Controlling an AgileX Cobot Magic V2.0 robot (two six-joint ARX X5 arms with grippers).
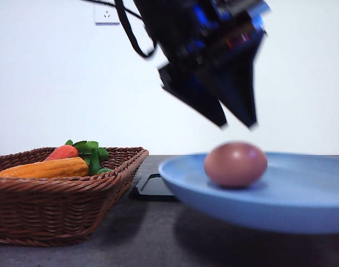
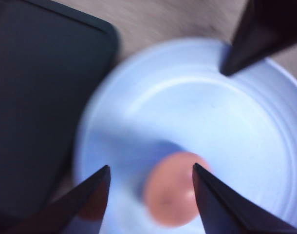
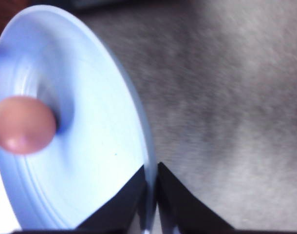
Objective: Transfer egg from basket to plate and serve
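Egg rests on plate, lower right of front frame. Left gripper hangs above it, jaws spread. Right gripper pinches plate rim. Basket sits lower left.

No readable text, label, brand, number or sign appears in any of the three views. The egg, the plate and the basket carry no markings. The dark gripper above the plate is motion-blurred, and nothing on it can be read. A white wall socket at the top of the front view shows no lettering that can be made out.
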